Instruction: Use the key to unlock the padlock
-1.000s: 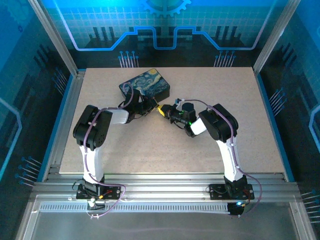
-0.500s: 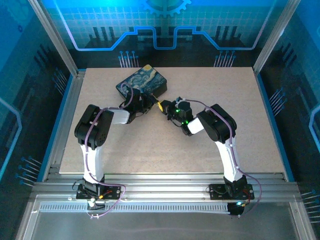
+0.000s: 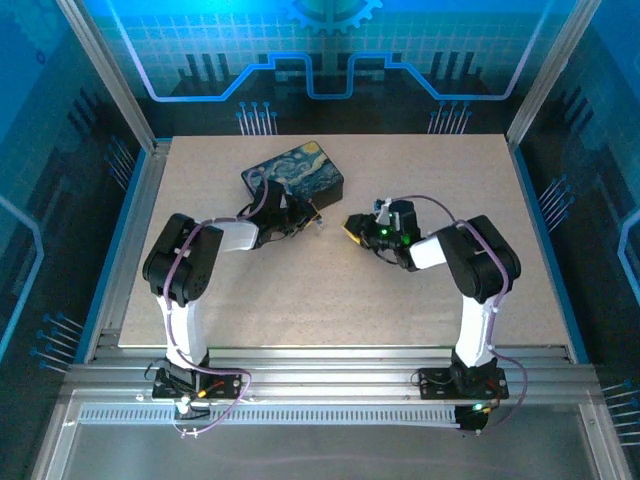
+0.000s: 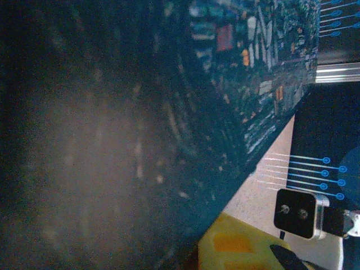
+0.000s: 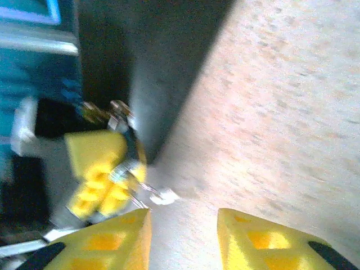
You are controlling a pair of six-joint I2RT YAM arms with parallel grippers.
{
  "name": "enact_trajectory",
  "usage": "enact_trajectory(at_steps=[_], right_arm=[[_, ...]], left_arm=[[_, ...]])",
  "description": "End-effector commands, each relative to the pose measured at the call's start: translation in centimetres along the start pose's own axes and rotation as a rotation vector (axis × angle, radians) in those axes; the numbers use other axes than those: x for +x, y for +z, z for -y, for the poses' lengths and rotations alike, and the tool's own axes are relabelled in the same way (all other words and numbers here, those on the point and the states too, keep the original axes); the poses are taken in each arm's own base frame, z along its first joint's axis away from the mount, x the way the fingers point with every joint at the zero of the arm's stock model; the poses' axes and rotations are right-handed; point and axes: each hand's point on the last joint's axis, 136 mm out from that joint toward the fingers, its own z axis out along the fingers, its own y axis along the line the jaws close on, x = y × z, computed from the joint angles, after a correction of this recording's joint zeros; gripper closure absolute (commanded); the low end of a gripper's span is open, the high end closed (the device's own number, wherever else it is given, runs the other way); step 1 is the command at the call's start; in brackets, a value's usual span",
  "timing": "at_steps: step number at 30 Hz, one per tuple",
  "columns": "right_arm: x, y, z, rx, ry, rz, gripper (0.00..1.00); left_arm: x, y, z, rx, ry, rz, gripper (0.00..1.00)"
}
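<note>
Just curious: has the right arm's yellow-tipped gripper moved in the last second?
Yes. The right gripper has pulled back rightward, away from the dark swirl-painted box.

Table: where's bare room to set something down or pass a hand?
Free on the table: the far right corner, between the painted box and the right edge; the wide near strip along the front edge; the far left corner beside the box. Crowded: the middle, where the left end effector and right end effector face each other by the box.
</note>
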Motion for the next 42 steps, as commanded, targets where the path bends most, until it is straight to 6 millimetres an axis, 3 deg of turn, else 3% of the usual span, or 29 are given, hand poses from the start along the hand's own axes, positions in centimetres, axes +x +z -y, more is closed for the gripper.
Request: enact_trajectory(at_steps=[1, 2, 6, 12, 15, 22, 27, 37, 42], right_arm=[[2.9, -1.4, -0.9, 0.095, -0.427, -0.154, 0.65], [3.7, -1.7, -0.8, 0.173, -0.569, -0.179, 0.65], [3.4, -1.5, -3.8, 0.363, -1.129, -0.091, 0.64], [2.6, -1.2, -7.3, 0.355, -1.46, 0.113, 0.65], [2.3, -1.2, -7.4, 0.363, -1.511, 0.15, 0.66], [4.3, 0.4, -6.0, 0.295, -1.634, 0.103, 0.57], [4.6, 1.6, -5.9, 0.291, -1.674, 0.098, 0.57], [4.4, 3.3, -6.6, 0.315, -1.705, 0.127, 0.61], [4.6, 3.9, -6.8, 0.33, -1.722, 0.125, 0.69]], left_arm=[[10.7, -1.2, -8.3, -0.29, -0.432, -0.43, 1.0], [10.9, -1.5, -8.2, -0.299, -0.423, -0.45, 1.0], [11.5, -2.6, -7.5, -0.324, -0.378, -0.507, 1.0], [11.8, -3.6, -7.1, -0.34, -0.346, -0.537, 1.0], [11.8, -3.6, -7.1, -0.339, -0.351, -0.537, 1.0], [11.7, -3.6, -6.7, -0.324, -0.357, -0.537, 1.0], [11.7, -3.7, -6.5, -0.321, -0.354, -0.536, 1.0], [11.8, -3.9, -6.2, -0.312, -0.36, -0.533, 1.0], [11.8, -3.9, -6.0, -0.303, -0.361, -0.534, 1.0]])
